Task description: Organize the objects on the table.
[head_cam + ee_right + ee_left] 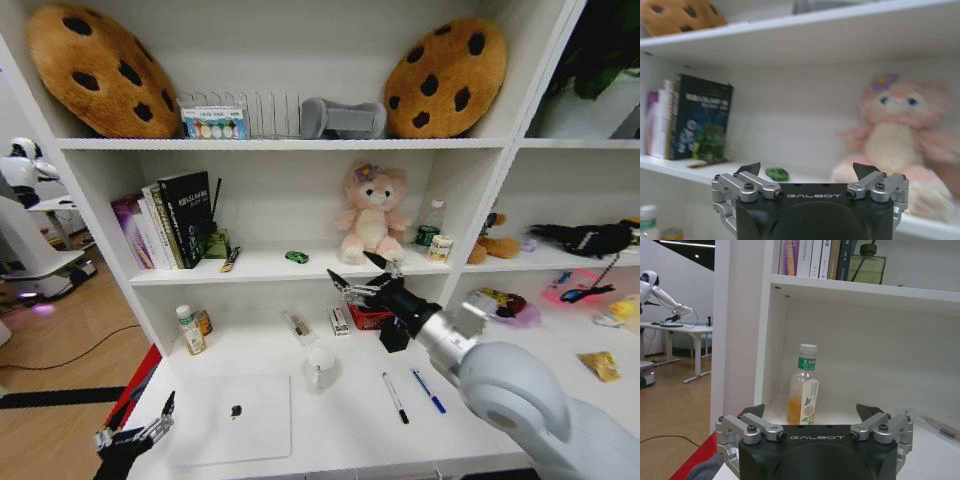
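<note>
Left hand (135, 437) hung open, empty, off the tabletop (340, 420) corner by the flat silver laptop (232, 418). Tiny green car (297, 257) sat on the shelf (270, 268); right hand (355, 280) hovered open beside it, black pen (395, 398) and blue pen (429, 390) lay below.

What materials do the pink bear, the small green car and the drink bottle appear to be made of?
The pink bear looks like soft plush fabric: fuzzy surface, rounded stuffed limbs. The small green car seems to be glossy hard plastic or painted metal; its shine leaves that open. The drink bottle looks like clear plastic, since the yellow liquid shows through, with a printed paper or film label and a white cap.
</note>
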Controlling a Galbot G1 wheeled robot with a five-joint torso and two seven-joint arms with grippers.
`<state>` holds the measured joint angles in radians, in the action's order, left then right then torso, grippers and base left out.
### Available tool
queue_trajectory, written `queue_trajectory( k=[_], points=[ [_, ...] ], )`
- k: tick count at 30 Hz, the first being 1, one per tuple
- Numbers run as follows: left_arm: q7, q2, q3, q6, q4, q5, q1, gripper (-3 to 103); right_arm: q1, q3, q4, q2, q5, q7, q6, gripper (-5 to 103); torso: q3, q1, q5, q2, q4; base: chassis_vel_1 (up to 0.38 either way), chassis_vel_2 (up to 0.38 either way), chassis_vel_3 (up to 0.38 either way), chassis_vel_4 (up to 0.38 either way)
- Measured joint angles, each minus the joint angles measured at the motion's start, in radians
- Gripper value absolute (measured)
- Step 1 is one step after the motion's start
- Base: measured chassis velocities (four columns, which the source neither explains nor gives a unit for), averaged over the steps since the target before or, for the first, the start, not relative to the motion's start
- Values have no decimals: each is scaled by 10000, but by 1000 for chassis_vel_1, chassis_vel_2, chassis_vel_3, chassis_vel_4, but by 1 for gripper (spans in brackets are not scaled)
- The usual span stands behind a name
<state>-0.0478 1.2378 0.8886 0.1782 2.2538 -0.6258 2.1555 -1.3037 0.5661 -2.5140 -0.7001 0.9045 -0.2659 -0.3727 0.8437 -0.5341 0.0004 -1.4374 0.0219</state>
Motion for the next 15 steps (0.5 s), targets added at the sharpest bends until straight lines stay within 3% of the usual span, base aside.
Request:
queue_trajectory(
  k=[2,3,5,9,15],
  points=[
    [2,-1,-1,0,0,0,0,100,-1865,1093,22,-676,-704,124,302,100,0,-1,-1,0,0,0,0,0,0],
    [2,-1,-1,0,0,0,0,100,-1865,1093,22,-676,-704,124,302,100,0,-1,-1,0,0,0,0,0,0],
    [2,0,0,0,0,0,0,100,-3413,1485,54,-1493,-1664,168,564,100,1,0,-1,-1,0,0,0,0,0],
    [2,-1,-1,0,0,0,0,100,-4487,1489,77,-2225,-2674,161,788,100,0,0,-5,-1,1,0,0,0,0],
    [1,0,0,0,0,0,0,100,-5055,1156,104,-2946,-3197,-243,534,100,1,-1,-5,0,-5,0,0,0,0]
  ],
)
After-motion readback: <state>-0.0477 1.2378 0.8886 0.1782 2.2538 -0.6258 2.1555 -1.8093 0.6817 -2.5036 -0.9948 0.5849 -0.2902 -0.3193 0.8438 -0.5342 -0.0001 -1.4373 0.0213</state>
